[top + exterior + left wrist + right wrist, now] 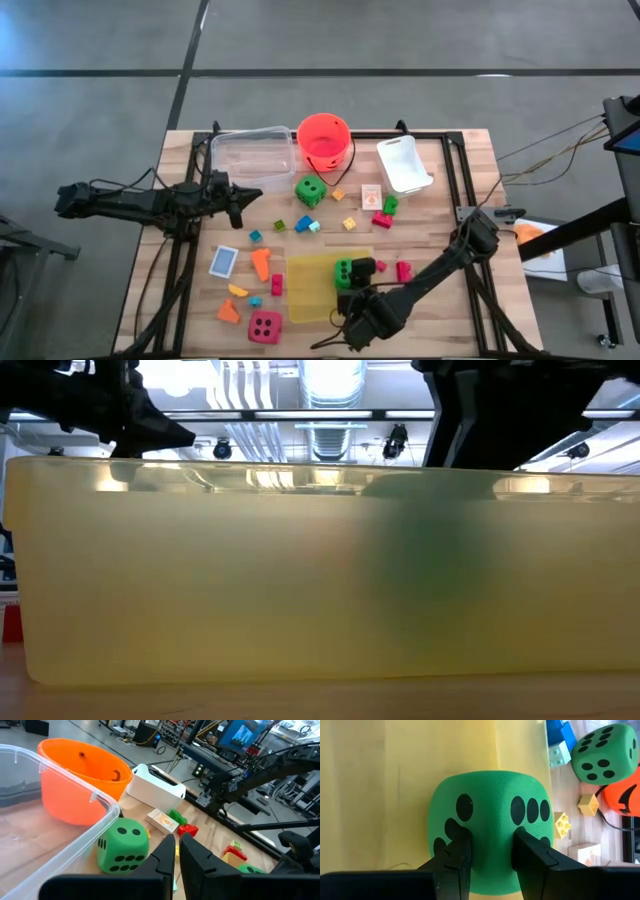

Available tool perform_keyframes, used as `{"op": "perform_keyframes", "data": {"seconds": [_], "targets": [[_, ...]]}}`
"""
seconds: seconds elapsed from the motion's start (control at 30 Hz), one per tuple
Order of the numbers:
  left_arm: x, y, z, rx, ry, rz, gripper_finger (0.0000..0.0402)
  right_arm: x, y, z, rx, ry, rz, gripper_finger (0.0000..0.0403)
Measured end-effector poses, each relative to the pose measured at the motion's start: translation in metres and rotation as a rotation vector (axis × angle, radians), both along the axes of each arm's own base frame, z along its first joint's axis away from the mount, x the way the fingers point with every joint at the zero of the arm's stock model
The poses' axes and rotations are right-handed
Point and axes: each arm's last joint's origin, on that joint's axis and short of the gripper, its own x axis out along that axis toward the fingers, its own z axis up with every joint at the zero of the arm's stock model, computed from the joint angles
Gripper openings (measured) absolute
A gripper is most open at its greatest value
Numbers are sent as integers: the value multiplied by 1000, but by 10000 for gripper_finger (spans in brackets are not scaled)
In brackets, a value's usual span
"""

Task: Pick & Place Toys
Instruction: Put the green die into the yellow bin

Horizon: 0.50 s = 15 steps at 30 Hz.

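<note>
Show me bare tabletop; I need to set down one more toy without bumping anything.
Free: wood left of the blue card, and the corner right of the white rectangular bin. Crowded: the middle, between the green foam die and the flat yellow tray.

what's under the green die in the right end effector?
The flat yellow tray lies beneath the green die, which the right end effector pinches. The die's underside, and whether it touches the tray, can't be seen.
</note>
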Motion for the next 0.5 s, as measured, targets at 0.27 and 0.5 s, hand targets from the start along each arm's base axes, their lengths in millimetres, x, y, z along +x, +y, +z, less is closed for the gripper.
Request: {"op": "perform_keyframes", "data": {"seconds": [0.27, 0.5], "targets": [[-2, 0, -7, 4, 72, 0, 22, -3, 5, 0, 11, 1, 9, 96], [-2, 0, -7, -24, 66, 7, 22, -3, 6, -5, 38, 28, 10, 86]]}}
